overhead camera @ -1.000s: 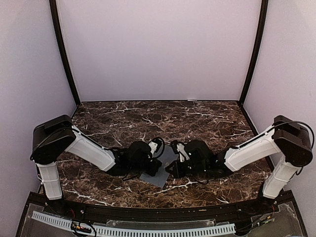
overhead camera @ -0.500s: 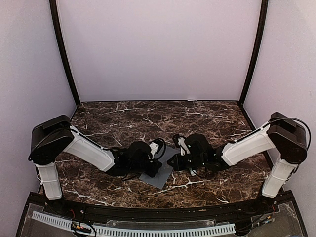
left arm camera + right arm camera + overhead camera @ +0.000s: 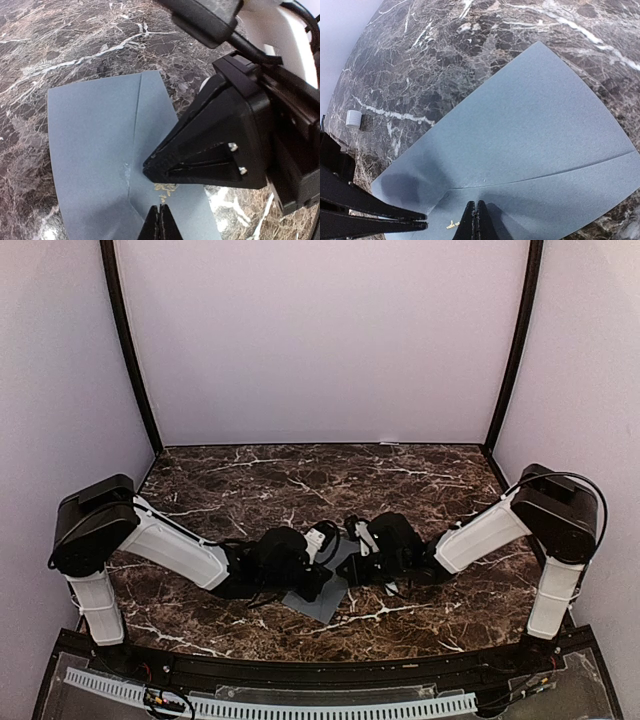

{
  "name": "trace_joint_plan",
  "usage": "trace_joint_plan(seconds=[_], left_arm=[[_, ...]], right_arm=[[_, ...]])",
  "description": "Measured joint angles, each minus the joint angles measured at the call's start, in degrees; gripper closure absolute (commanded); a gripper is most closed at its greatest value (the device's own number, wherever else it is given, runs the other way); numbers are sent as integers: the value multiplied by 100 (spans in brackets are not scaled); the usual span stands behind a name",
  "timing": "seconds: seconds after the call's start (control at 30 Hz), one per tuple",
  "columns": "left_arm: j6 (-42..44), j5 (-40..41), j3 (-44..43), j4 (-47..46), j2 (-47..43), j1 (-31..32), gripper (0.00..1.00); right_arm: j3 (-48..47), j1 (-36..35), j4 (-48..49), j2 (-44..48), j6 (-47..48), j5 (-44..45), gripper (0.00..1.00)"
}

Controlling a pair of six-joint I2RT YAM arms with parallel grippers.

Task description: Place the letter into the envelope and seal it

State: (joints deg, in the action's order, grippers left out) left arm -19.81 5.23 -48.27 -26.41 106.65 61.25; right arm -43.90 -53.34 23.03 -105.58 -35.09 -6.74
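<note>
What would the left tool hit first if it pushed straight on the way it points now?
The grey-blue envelope: the left tool, shut, aims down onto it near the flap's point, apparently nearly touching, though depth is unclear.

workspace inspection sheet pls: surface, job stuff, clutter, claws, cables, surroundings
surface: dark marble table with white veins
job's things: grey-blue envelope lies flat, flap looks folded shut, yellowish flecks by the crease; letter not seen
clutter: small white cylinder on the table, apart from the envelope; cannot tell what it is
claws: left claw shut, right claw shut, both tips low over the envelope's crease, close together, holding nothing
cables: black cable at the right wrist, off the envelope
surroundings: plain pale walls, black corner posts
</note>
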Motion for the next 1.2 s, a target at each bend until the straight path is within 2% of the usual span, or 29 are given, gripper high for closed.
trace_joint_plan(seconds=[0.33,0.57,0.93,1.2], left_arm=[[17,-33,42,-22,-118,55,97],[15,-26,26,-136,188,63,97],[13,-7,-238,-271,511,68,98],[125,299,-267,-168,511,96,99]], right_arm=[[238,15,522,-52,-37,-22,100],[461,17,885,-48,-170,-96,100],[601,17,955,37,-306,-114,100],[636,7,946,74,-387,-105,100]])
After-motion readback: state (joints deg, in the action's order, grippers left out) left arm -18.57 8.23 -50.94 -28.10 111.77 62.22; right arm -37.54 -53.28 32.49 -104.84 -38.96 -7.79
